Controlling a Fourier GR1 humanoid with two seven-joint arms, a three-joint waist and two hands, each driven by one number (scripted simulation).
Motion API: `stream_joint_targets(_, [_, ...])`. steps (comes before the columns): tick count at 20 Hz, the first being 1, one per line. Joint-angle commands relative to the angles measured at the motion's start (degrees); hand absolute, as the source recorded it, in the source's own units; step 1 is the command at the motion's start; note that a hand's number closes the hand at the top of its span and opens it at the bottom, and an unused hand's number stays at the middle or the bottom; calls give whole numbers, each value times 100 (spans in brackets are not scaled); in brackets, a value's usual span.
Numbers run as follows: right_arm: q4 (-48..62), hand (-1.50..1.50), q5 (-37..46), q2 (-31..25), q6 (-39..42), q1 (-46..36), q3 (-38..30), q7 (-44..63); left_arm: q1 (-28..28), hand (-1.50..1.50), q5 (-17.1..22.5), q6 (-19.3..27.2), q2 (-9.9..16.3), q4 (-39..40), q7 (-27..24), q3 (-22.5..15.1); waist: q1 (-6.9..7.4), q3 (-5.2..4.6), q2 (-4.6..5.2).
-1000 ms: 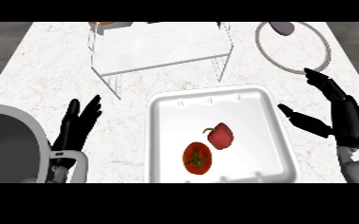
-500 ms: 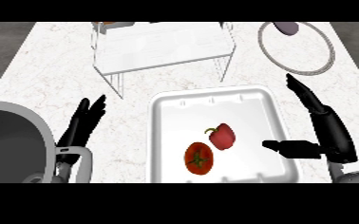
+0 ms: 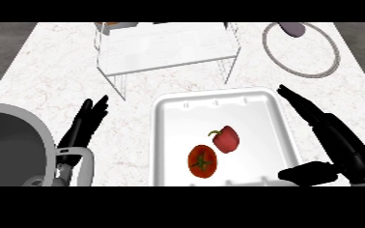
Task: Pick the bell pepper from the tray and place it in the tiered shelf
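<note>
A red bell pepper [image 3: 227, 138] with a green stem lies in the middle of the white tray [image 3: 175, 125]. A red tomato [image 3: 203, 161] sits just below and left of it. The tiered shelf [image 3: 167, 50], white with thin wire legs, stands behind the tray. My right hand [image 3: 329, 136] is open over the tray's right rim, fingers pointing up and left, thumb low near the front right corner; it is apart from the pepper. My left hand [image 3: 83, 128] rests open left of the tray, fingers up.
A round wire-rimmed plate [image 3: 302, 48] with a dark purple object [image 3: 291, 28] lies at the back right. A large grey curved object [image 3: 25, 145] sits at the lower left beside my left hand. An orange item [image 3: 110, 24] shows behind the shelf.
My right hand has swung in from the counter's right side to the tray's right rim, thumb spreading over the front right corner. The left hand has drifted slightly. The pepper has not moved.
</note>
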Motion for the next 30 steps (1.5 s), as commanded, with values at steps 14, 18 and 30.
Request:
stream_joint_targets(14, [1,-150,3430,2471,1726,-1910,2595,5443,123,0,-474,-73,-400,7,-377,81,122,35,46])
stream_joint_targets(18, [608,-150,3731,3097,1927,-1888,2714,5812,192,0,-645,121,-577,-122,-264,124,101,40,39])
stream_joint_targets(30, [839,-150,4646,3408,2293,-1527,2323,5790,322,0,-716,-306,-613,220,-699,543,12,41,44])
